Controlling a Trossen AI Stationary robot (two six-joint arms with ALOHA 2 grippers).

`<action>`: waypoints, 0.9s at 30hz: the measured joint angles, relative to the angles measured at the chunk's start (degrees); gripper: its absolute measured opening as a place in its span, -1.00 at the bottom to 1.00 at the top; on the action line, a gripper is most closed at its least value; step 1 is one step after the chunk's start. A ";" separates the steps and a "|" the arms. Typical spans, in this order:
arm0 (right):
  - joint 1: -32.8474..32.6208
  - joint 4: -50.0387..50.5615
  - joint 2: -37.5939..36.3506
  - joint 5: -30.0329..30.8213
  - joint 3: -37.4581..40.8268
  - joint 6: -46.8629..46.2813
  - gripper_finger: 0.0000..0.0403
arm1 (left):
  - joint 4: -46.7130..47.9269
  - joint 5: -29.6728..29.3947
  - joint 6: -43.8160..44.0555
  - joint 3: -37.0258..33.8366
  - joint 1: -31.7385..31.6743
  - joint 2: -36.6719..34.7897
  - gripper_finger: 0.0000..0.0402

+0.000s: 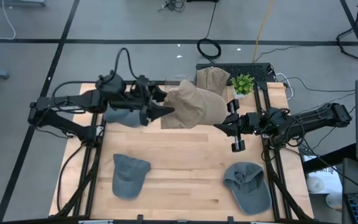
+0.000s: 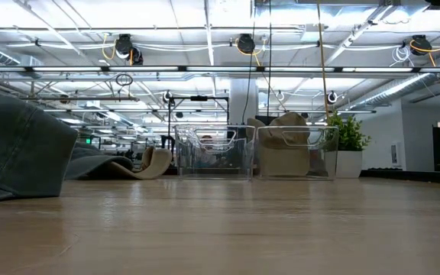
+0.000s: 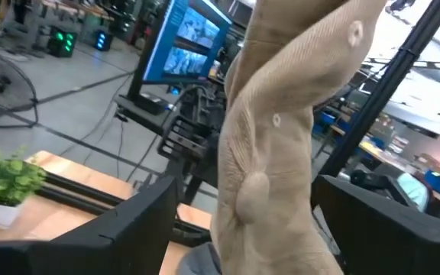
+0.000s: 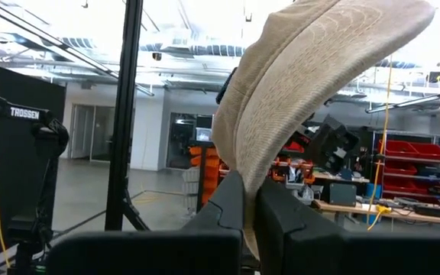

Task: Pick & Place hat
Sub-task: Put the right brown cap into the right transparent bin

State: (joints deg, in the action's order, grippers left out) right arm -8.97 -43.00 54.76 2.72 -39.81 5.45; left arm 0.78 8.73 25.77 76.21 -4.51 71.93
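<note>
Tan hat (image 1: 190,107) is up off the surface (image 1: 179,155), held in the air between the two arms, over the back half of the table and just in front of the clear bins (image 2: 254,153). Right gripper (image 4: 249,200) has its jaws pinched tight on an edge of the tan cloth; the right wrist view shows the fabric rising straight out of the closed fingers. Left gripper (image 1: 166,112) sits at the hat's other side with jaws spread wide; in the left wrist view the crown hangs between the two dark fingers (image 3: 136,221) without being clamped. You cannot tell from these views whether the left fingers touch the cloth at all. Read this as mid-carry, or a two-arm handover or reshaping step: hat lifted, placement not yet done. One bin already holds another tan hat (image 1: 211,78), beside the small plant (image 1: 243,83). Three grey-blue hats wait on the surface: one under the left arm (image 1: 122,117), one front left (image 1: 129,175), one front right (image 1: 248,185). Next move, as a judgement: you either close the left jaws on the crown before the right lets go, or carry on with the right alone toward a bin. Watch the drooping cloth; it could snag a bin wall on the way in.
</note>
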 joint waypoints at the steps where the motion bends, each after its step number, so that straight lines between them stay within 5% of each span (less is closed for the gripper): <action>1: 0.00 0.00 0.00 0.00 0.00 -0.01 -1.00 | -0.10 0.30 0.28 0.14 0.00 0.40 0.61; 15: 0.00 0.07 0.00 -0.04 0.00 -0.19 -1.00 | -0.57 0.33 5.49 0.19 -0.02 0.82 0.52; 27: 0.00 0.09 0.00 -0.04 0.00 -0.21 -1.00 | -1.54 0.38 6.48 0.19 -0.02 0.82 -0.57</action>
State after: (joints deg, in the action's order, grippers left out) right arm -8.97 -42.92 54.76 2.68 -39.81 5.23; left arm -0.77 9.10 32.25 76.40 -4.54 72.75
